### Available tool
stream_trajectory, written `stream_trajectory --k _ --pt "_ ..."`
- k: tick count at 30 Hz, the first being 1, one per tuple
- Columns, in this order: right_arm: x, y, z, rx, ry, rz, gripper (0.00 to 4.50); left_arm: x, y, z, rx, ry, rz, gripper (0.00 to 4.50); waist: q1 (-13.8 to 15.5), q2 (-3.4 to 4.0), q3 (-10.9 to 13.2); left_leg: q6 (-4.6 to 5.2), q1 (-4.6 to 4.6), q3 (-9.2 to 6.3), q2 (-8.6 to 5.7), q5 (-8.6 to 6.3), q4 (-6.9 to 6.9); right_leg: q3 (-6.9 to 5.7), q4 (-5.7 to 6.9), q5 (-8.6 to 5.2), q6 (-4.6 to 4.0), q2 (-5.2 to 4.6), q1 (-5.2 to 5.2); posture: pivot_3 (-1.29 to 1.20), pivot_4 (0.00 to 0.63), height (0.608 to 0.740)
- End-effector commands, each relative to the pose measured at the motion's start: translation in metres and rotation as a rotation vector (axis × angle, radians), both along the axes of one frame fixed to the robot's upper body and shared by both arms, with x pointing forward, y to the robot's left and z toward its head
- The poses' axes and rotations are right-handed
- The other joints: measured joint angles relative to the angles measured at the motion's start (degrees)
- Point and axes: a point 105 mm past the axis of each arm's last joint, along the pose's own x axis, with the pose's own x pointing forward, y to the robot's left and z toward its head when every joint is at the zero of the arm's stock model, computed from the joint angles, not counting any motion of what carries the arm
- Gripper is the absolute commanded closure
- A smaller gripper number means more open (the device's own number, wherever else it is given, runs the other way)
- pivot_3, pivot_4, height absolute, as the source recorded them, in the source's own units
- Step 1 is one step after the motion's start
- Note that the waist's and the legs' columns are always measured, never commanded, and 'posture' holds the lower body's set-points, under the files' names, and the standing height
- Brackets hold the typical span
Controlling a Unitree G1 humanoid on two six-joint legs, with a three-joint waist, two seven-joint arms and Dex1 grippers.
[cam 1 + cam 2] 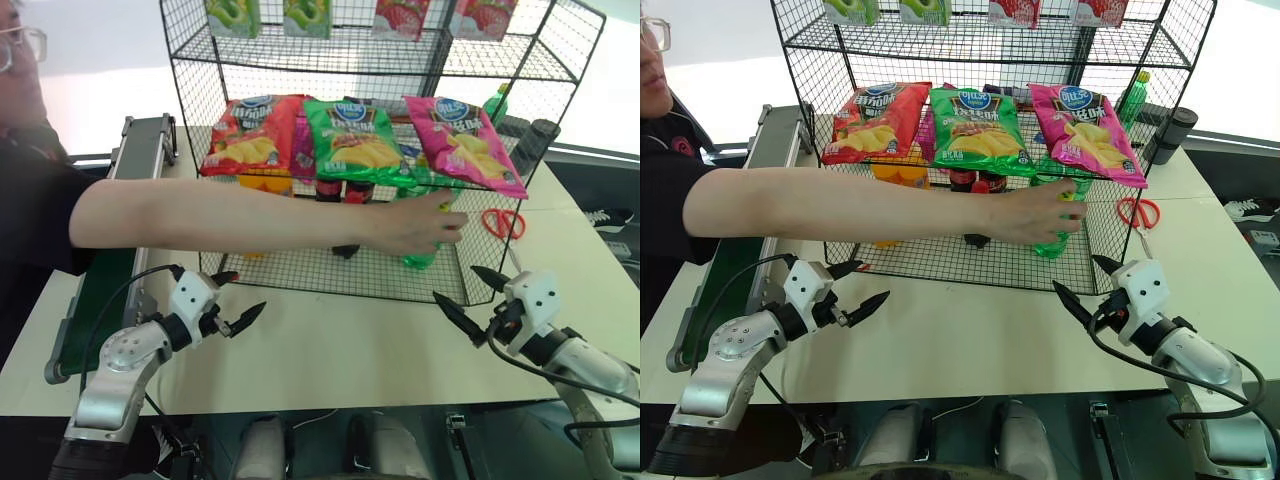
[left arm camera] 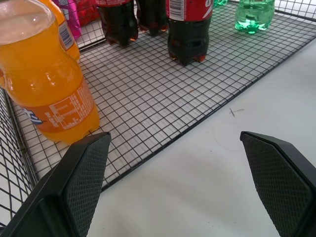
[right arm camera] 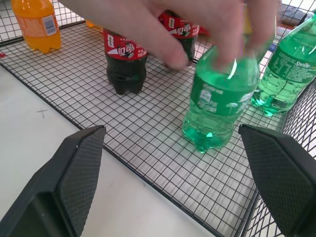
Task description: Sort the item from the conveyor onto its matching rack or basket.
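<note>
Now both grippers, left (image 1: 232, 298) & right (image 1: 470, 296), spread wide, empty, above table's (image 1: 350, 340) near edge. Green bottle (image 3: 220, 101) stands upright on rack's (image 1: 300, 270) bottom shelf nr right front corner, a person's hand (image 1: 420, 228) gripping its top; conveyor (image 1: 95, 290) along table's left edge

Mock retail sorting station, laboratory type.

A black wire rack (image 1: 560, 50) stocked shop-fashion stands on a pale bench (image 1: 340, 350) just ahead of both claws: crisp bags (image 1: 350, 140) on a tier, soft-drink bottles (image 2: 187, 29) at its base. A conveyor (image 1: 140, 150) runs beyond the left claw (image 1: 232, 300). A person's arm (image 1: 230, 215) reaches in.
</note>
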Motion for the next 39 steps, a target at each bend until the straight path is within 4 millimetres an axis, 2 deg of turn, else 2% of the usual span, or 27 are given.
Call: stream_trajectory --k 1,25,39 --pt "0.001 0.0 0.005 0.002 -0.036 0.0 0.02 0.0 -0.001 0.007 -0.001 -0.03 -0.004 0.0 0.0 0.0 0.0 0.0 0.0 0.0 0.0 0.0 0.0 0.0 0.0 0.0 0.0 0.0 0.0 0.0 0.15 0.735" --pt "-0.003 -0.006 -0.01 0.004 -0.015 0.017 0.02 -0.01 -0.002 0.003 -0.008 -0.008 0.008 0.0 0.0 0.0 -0.02 0.0 0.02 0.0 0.0 0.0 0.01 0.0 0.02 0.0 0.0 0.0 0.01 0.0 0.15 0.735" --pt "0.003 0.0 -0.008 -0.001 -0.027 0.042 0.02 -0.01 0.001 0.007 -0.031 -0.022 0.035 0.0 0.0 -0.01 -0.02 0.0 0.03 0.0 0.0 0.0 0.01 0.0 0.03 0.0 0.0 0.0 0.02 0.0 0.15 0.735"
